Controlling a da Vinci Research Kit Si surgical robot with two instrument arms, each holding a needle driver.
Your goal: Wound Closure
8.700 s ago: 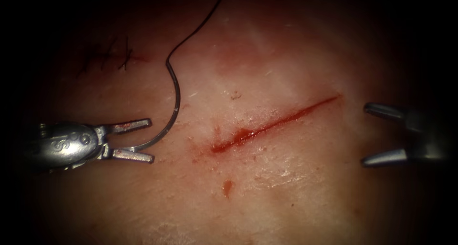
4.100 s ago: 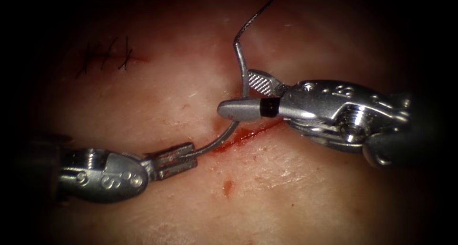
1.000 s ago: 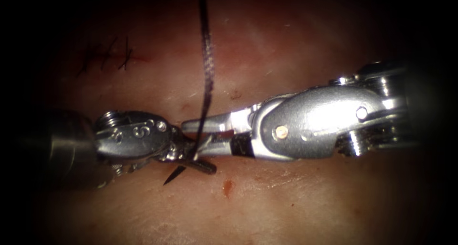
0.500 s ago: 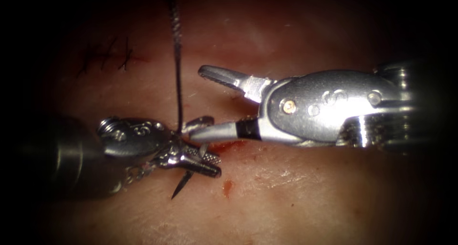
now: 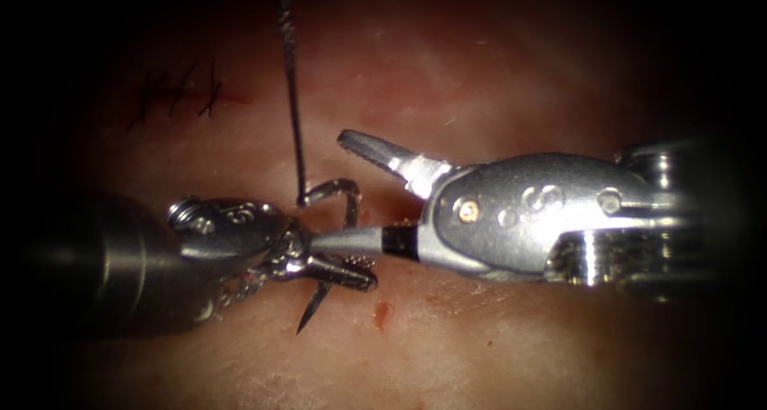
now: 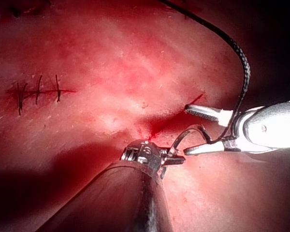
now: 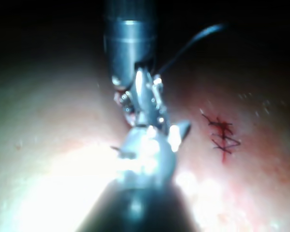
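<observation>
Needle (image 5: 329, 218) sits above the cut's left end, clear of the tissue (image 5: 479, 338): the left tool (image 5: 339, 268) has its fingers clenched on the shaft near the point, which juts down-left, thread (image 5: 290, 82) rising from the swaged end. Right tool (image 5: 351, 190) fingers are spread, grasping nothing. Old stitches (image 5: 180, 94) lie upper left; this cut appears unstitched, closure hardly begun.

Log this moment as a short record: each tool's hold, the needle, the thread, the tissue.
left tool: jaws shut on the needle near its pointed end
right tool: jaws open, holding nothing
needle: clear of the tissue, tip pointing down
thread: runs up from the needle's tail
cut: open, beside the tools
older stitches: far left of the cut
</observation>
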